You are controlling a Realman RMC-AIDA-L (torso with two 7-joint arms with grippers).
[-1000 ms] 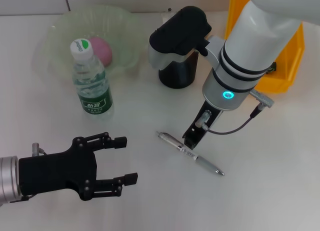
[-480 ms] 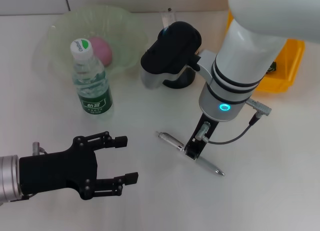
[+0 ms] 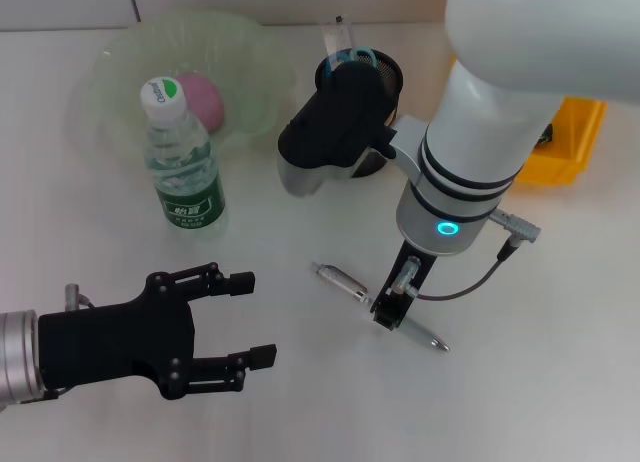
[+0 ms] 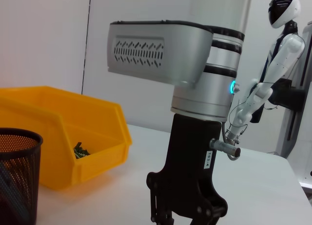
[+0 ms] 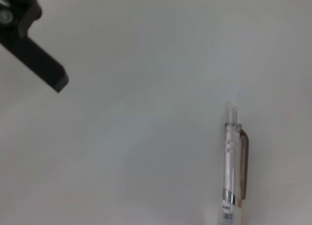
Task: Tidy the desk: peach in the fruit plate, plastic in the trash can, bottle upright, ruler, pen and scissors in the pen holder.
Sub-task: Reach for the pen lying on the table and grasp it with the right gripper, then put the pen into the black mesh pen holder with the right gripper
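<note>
Right gripper [image 3: 388, 315]: down over the middle of the clear plastic pen with silver tip [image 3: 380, 308], its black fingers at the barrel; they are partly open, not clamped.
Pen: lies flat on the white bench [image 3: 540, 362], slanting, in front of the black mesh pen holder [image 3: 385, 74]; in the right wrist view its clip end [image 5: 235, 152] shows on bare bench.
Left gripper [image 3: 225, 332]: low at the near left of the bench, fingers apart, holding nothing, well apart from the pen.
Pen holder: upright behind the right arm, with blue-handled things and a clear ruler [image 3: 333, 30] standing in it.
Clear water bottle with green label [image 3: 183, 160]: upright, just in front of the translucent green fruit plate [image 3: 120, 62].
Pink peach [image 3: 204, 95]: inside the fruit plate.
Yellow plastic bin [image 3: 570, 132]: far right, behind the right arm.
</note>
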